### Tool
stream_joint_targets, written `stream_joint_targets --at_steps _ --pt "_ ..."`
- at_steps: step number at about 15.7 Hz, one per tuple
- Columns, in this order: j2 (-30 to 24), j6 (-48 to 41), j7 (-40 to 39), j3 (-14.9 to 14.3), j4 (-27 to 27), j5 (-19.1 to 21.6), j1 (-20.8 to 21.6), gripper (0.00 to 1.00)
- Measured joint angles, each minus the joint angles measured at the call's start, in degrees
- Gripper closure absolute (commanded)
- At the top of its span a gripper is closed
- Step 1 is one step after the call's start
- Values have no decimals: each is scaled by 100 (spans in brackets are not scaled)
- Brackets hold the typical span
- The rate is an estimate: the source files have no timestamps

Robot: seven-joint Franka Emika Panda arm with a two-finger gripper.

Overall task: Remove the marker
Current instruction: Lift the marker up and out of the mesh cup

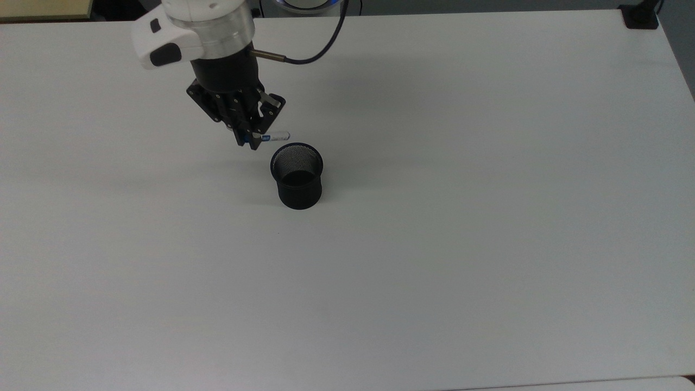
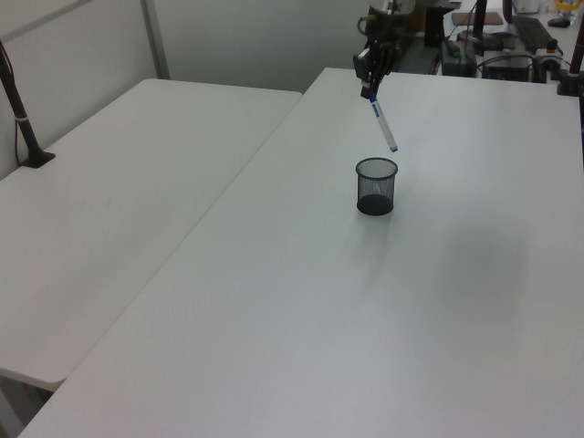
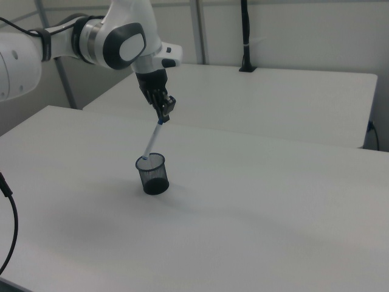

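Gripper (image 2: 369, 88) fingers clamp the marker (image 2: 384, 125) by its capped end; it hangs tilted, tip above the cup (image 2: 376, 185) rim. Advice: lift straight until fully clear, then carry sideways over the counter (image 1: 488, 217). Left view shows a gap under the tip; right view overlaps tip and rim.

The hand (image 2: 370, 88) grips the marker (image 2: 384, 125), which slants down from it, clear above the mesh cup (image 2: 376, 186).

I see a black mesh cup (image 1: 297, 176) on my plain white table (image 1: 488, 217), a white marker (image 2: 384, 125) with a blue cap, and a black gripper (image 1: 251, 142) on my white arm (image 3: 115, 39).
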Motion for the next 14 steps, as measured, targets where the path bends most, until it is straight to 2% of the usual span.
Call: stream_joint_targets --at_steps 8,14 --pt "-12 -1739 -1123 150 34 62 167 97" --pt "81 -2002 -1438 176 -300 60 688 97"
